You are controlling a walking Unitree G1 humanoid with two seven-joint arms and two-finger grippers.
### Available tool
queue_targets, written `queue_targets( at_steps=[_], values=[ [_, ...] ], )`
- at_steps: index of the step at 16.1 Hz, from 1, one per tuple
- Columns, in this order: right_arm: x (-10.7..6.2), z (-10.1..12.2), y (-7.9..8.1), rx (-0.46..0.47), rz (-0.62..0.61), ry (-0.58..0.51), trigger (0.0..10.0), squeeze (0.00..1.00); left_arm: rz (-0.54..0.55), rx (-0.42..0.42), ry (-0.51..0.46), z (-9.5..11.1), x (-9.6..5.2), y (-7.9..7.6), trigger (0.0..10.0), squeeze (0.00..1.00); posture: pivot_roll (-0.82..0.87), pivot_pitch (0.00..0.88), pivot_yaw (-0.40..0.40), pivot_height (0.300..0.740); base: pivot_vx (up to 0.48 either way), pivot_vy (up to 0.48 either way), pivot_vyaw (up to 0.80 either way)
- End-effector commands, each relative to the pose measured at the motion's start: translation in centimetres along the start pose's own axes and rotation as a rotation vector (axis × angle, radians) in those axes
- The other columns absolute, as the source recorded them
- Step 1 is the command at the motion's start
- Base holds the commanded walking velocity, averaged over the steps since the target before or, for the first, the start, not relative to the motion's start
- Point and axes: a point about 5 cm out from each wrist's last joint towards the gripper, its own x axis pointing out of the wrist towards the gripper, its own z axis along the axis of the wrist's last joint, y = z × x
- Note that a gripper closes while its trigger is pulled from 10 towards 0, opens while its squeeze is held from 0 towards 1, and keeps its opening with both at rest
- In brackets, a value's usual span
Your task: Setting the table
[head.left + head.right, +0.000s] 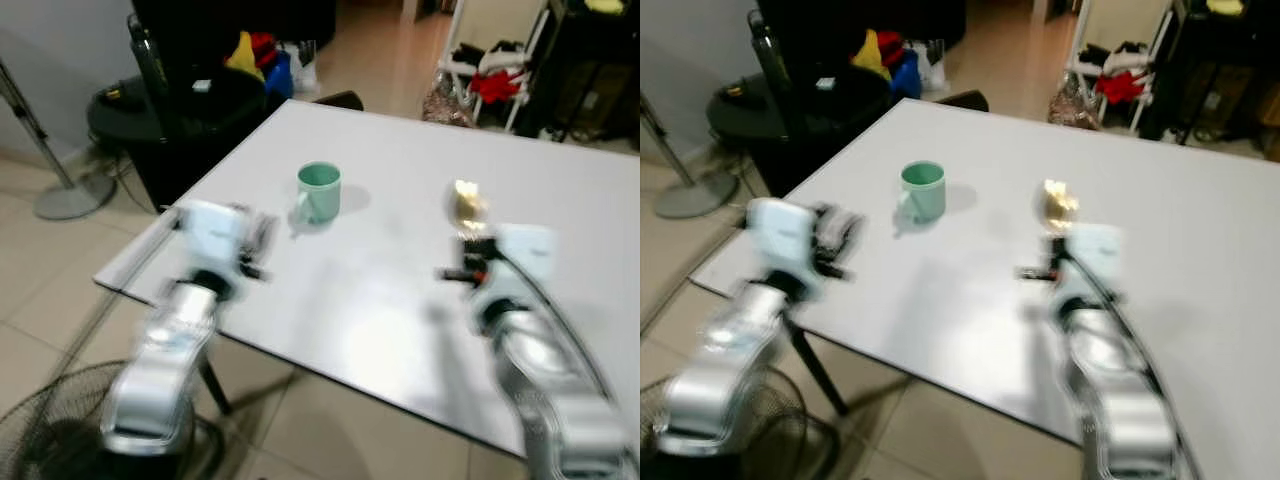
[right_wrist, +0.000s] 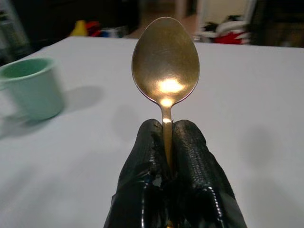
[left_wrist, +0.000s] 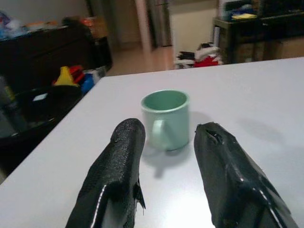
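In the left eye view, a broad white rectangular table (image 1: 400, 300) is seen, with a pale green ceramic mug (image 1: 319, 191) standing upright on it at about 11 o'clock from the table's middle. The left pincer (image 1: 262, 238) is held over the table's near-left edge, at roughly 7 o'clock from the mug and apart from it. The right pincer (image 1: 466, 232) is held above the table toward 3 o'clock of the mug, with a gold-coloured metal spoon (image 1: 466, 203) raised from it. A black round side table (image 1: 130, 110) and a grey fan base (image 1: 65, 200) are visible on the tiled floor beyond the table's left side.

In the right eye view, the same layout is shown, blurred.

In the left wrist view, the two black fingers (image 3: 118, 175) are seen spread apart with nothing between them, the mug standing just beyond their tips, handle turned toward them.

In the right wrist view, the fingers are pressed together on the spoon's handle, the bowl (image 2: 165, 59) standing upright above them.
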Motion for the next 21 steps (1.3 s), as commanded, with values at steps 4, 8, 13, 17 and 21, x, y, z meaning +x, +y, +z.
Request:
queue_targets(
  at_steps=[4,8,13,17,21],
  values=[
    [-0.04,0.29,0.78,0.012,0.027,-0.012,10.0,0.0,0.025,0.012,-0.004,0.13,-0.02,0.95,10.0,0.0,0.02,0.0,0.049,0.74,0.283,0.0,0.0],
    [-0.05,0.32,0.71,0.01,0.024,-0.014,10.0,0.0,0.02,0.008,-0.006,0.09,-0.01,0.8,10.0,0.0,0.02,0.0,0.05,0.74,0.281,0.0,0.0],
    [-0.09,0.29,0.91,0.003,0.052,-0.011,10.0,0.0,0.058,0.024,-0.016,0.14,-0.07,1.08,10.0,0.0,0.02,0.0,0.045,0.74,0.166,0.0,0.0],
    [-0.21,-0.19,1.23,0.009,0.082,0.02,10.0,0.0,0.048,0.023,-0.012,0.03,0.07,1.04,10.0,0.0,0.02,0.0,0.047,0.74,0.0,0.069,-0.26],
    [-0.22,-0.34,1.34,0.013,0.087,0.027,10.0,0.0,0.041,0.026,-0.016,0.04,0.07,1.11,10.0,0.0,0.02,0.0,0.053,0.74,0.0,0.344,-0.7]
  ],
)
